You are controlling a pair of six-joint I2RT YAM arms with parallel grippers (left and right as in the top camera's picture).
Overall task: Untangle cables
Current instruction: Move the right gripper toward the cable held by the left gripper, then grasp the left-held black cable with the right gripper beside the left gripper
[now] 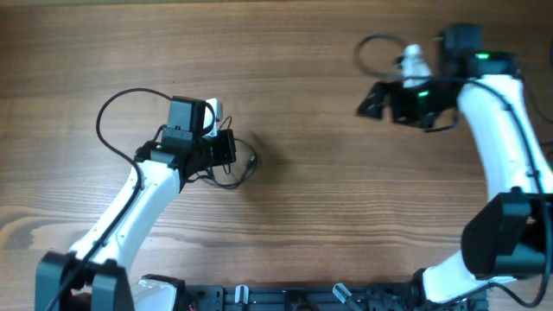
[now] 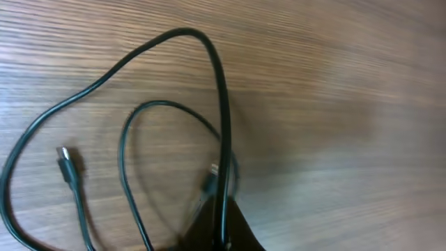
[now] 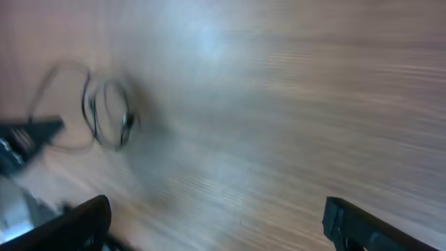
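Though blurred at the near edge of the left wrist view, plainly pressed together at the left tool [image 2: 221, 236], with one strand of the cables [image 2: 224, 104] running straight into the tips and apparently pinched there. From that pinch, up toward the far side, then arching over to the left and sweeping down in a wide loop. Inside it, a second, smaller loop. Left of that, a loose end with a tiny plug [image 2: 64, 155] lying on the desk [image 2: 348, 84]. Just beside the pinched strand, close above the tips, another small plug end, too blurred to say whether touching.

Seen from overhead, cables [image 1: 242, 168] left of centre on the wood, in a small heap of thin loops just right of the left tool [image 1: 226, 149]. Off at the far right, right tool [image 1: 370, 102], well apart from that heap. Spread wide in the right wrist view, fingers [image 3: 77, 223] at the near corners, bare desk showing between them. Toward the far left of that view, a smeared coil of thin wire.
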